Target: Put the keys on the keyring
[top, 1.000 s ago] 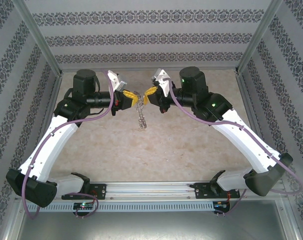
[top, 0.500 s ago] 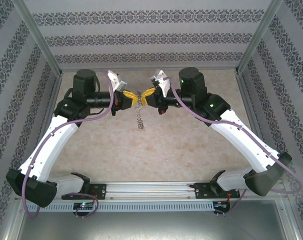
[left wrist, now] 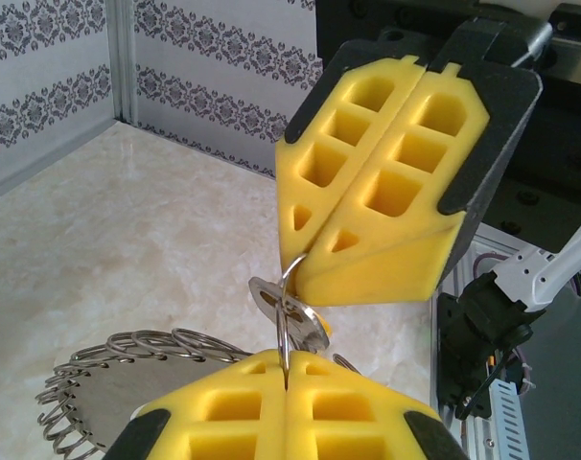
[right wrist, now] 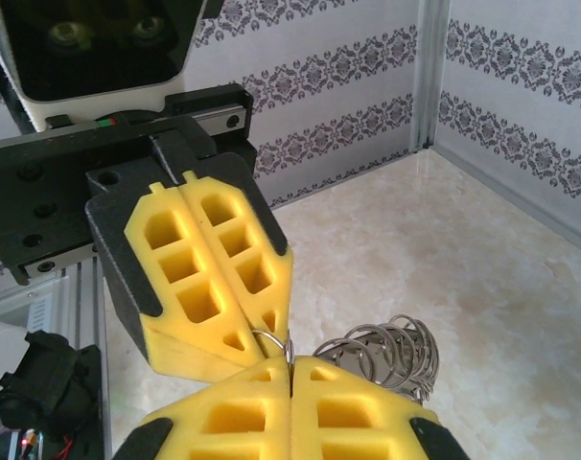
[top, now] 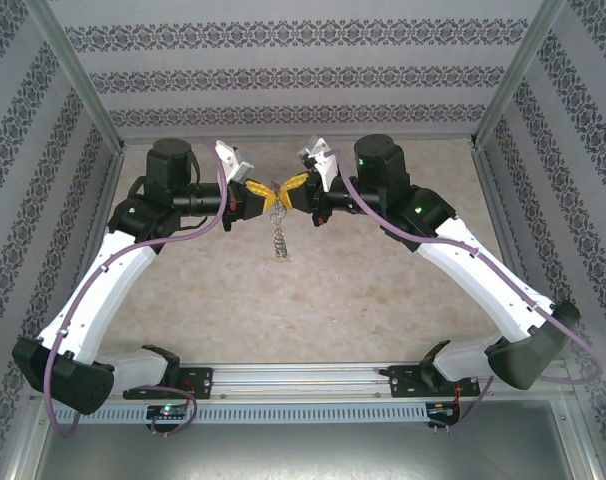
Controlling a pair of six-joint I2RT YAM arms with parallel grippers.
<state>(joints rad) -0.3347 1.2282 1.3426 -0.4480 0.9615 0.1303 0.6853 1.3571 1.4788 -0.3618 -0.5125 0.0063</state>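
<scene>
My left gripper [top: 266,193] and right gripper [top: 286,190] meet tip to tip above the middle of the table, both shut. The left wrist view has the left gripper [left wrist: 287,369] pinching a thin wire loop [left wrist: 284,326], and the right gripper [left wrist: 300,266] nips the same loop from above. A tiny silver key [left wrist: 292,307] with a trace of yellow hangs on that loop. The grey keyring [left wrist: 127,359] with its lacy rim of small loops dangles below the tips. It appears edge-on as a coil [top: 279,238] from above and as a coil [right wrist: 386,350] beside the right gripper [right wrist: 290,369].
The marble-look tabletop [top: 313,290] is boxed in by patterned walls [top: 293,75] at the back and on both sides, with aluminium posts [top: 88,100] at the corners. A metal rail [top: 303,378] carrying the arm bases runs along the near edge.
The right gripper has moved left until its tips touch the left gripper's. The dangling keyring has drawn up a little and hangs straighter. The left arm has stayed put.
</scene>
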